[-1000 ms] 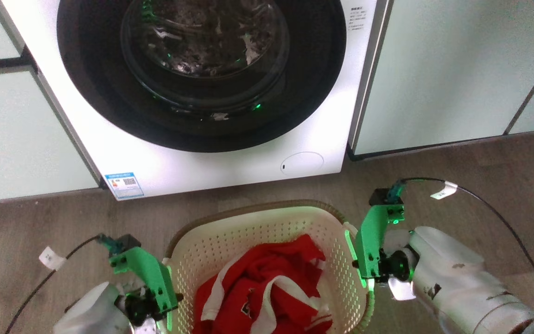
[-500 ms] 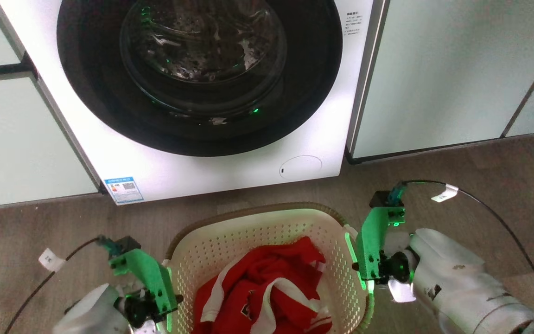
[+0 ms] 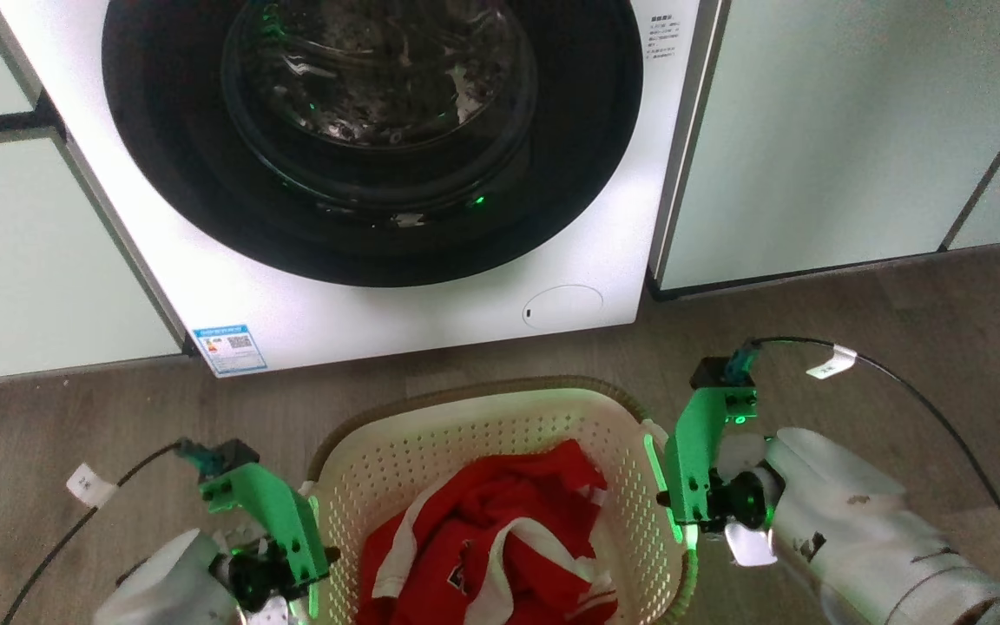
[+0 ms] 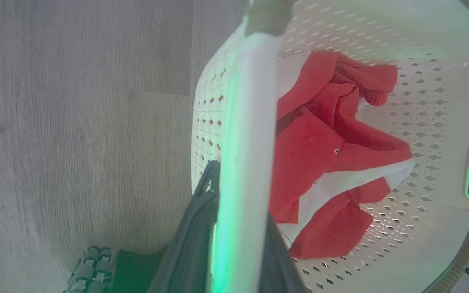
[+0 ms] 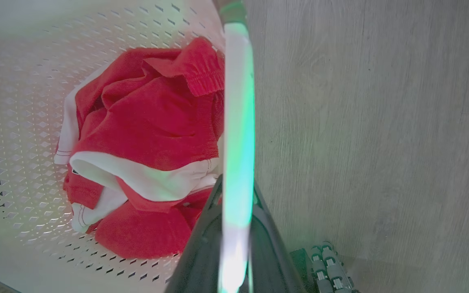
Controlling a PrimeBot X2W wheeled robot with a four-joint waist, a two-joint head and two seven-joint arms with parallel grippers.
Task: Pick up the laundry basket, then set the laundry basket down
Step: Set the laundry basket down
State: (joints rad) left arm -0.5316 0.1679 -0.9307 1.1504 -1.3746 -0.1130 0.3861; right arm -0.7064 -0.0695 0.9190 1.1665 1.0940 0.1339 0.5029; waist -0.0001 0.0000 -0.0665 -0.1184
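Observation:
The cream perforated laundry basket (image 3: 483, 430) with a brown rim sits low in the head view, in front of the washing machine. It holds a red and white garment (image 3: 500, 538). My left gripper (image 3: 313, 564) is shut on the basket's left white loop handle (image 4: 246, 122), its dark fingers (image 4: 202, 228) pinching the handle from both sides. My right gripper (image 3: 674, 512) is shut on the right handle (image 5: 238, 122) in the same way, between its fingers (image 5: 202, 248). Whether the basket's bottom touches the floor is hidden.
A white front-loading washing machine (image 3: 430, 304) with a shut dark round door stands just beyond the basket. Pale cabinet fronts (image 3: 821, 139) flank it. Grey wood floor (image 3: 899, 330) lies on both sides. Thin black cables (image 3: 925, 391) loop from each wrist.
The whole head picture shifts slightly, so the camera moved a little. Both grippers keep their hold on the handles, and the basket stays between them.

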